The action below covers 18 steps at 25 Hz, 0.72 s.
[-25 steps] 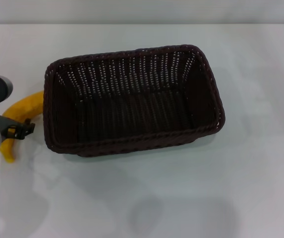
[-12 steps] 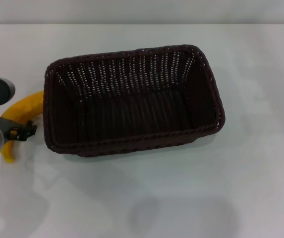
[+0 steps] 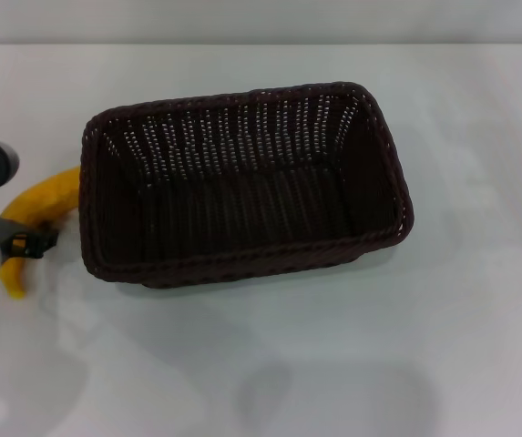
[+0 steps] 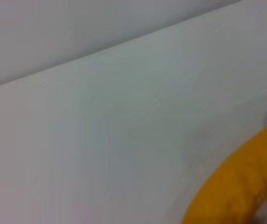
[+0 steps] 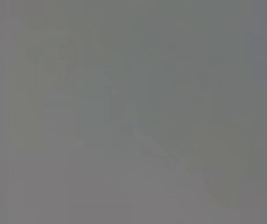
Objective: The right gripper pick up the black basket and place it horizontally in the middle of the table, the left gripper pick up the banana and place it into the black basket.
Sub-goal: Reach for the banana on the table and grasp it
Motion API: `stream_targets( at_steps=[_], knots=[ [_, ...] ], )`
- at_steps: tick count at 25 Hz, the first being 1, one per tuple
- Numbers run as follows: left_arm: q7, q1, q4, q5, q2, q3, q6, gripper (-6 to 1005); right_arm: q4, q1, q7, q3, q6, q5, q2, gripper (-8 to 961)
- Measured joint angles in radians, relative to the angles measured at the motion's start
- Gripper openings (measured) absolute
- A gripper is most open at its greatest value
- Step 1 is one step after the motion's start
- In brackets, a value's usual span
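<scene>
The black basket [image 3: 242,96] stands lengthwise across the middle of the white table [image 3: 379,346], open side up and with nothing inside. The yellow banana [image 3: 47,195] lies on the table just off the basket's left end, its curve running down toward the front. My left gripper [image 3: 33,244] comes in from the left edge of the head view, with its black jaw parts right at the banana's lower half. Close up in the left wrist view, part of the banana [image 4: 240,186] shows on the table [image 4: 100,116]. The right gripper is out of view.
The wall behind the table's far edge [image 3: 261,44] shows as a grey band. The right wrist view is a plain grey blur with nothing to tell apart.
My left arm has drawn slightly to the left, so less of it shows at the head view's edge. The banana and the basket have stayed where they were.
</scene>
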Motion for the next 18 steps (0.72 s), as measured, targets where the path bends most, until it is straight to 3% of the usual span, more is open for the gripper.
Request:
stream_targets(
  at_steps=[4, 12, 18],
  knots=[
    [0.0, -0.004, -0.018, -0.001, -0.009, -0.019, 0.008, 790, -0.005, 0.0, 0.0, 0.0, 0.0, 0.0, 0.0, 666],
    [0.001, -0.002, 0.0, 0.0, -0.016, -0.056, 0.022, 534, -0.014, 0.0, 0.006, -0.002, 0.001, 0.0, 0.0, 666],
    [0.002, 0.005, 0.027, 0.04, -0.021, -0.052, 0.027, 502, -0.014, -0.001, 0.01, 0.0, 0.001, 0.0, 0.0, 666]
  ],
)
